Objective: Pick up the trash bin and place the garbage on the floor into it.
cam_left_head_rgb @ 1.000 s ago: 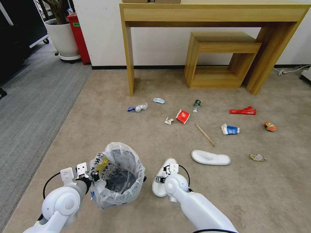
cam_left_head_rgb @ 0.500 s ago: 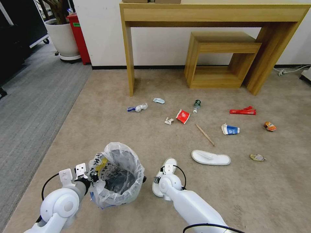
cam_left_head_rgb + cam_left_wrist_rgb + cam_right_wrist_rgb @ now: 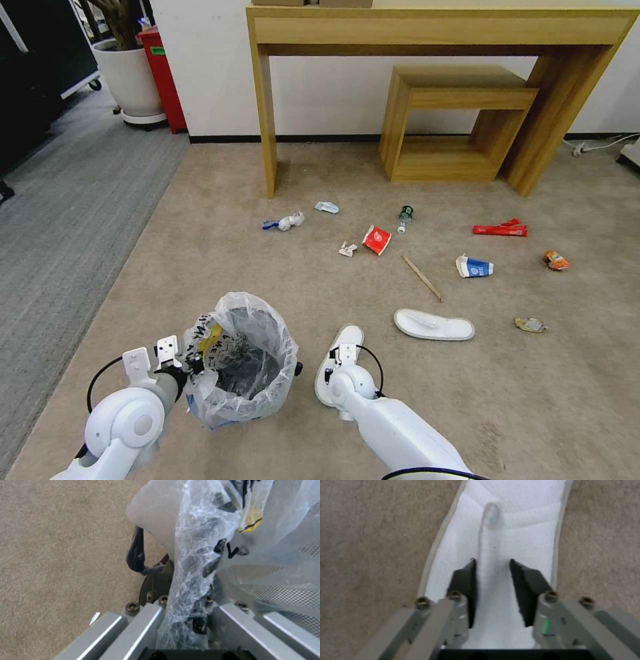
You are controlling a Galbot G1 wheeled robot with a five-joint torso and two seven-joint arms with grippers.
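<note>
The trash bin (image 3: 241, 361), lined with a crinkled clear bag, stands on the beige carpet at my front left. My left gripper (image 3: 186, 620) is shut on its rim and bag (image 3: 200, 562). Just to the bin's right lies a white slipper (image 3: 345, 335). My right gripper (image 3: 491, 580) is down on it, and both black pads (image 3: 465, 580) are closing on either side of a raised fold of the slipper (image 3: 491, 542). Farther out lie a second slipper (image 3: 433, 325), a red cup (image 3: 377, 239), a blue-white carton (image 3: 475, 267), a stick (image 3: 421, 277) and a bottle (image 3: 405, 216).
A red wrapper (image 3: 500, 229), an orange wrapper (image 3: 555, 260) and crumpled paper (image 3: 347, 249) lie on the carpet. A tall wooden table (image 3: 267, 133) and a low one (image 3: 453, 120) stand against the wall. A plant pot (image 3: 130, 80) and a red box (image 3: 160, 73) are at the far left.
My right arm has come down slightly onto the near slipper. The left arm and bin have hardly moved.
</note>
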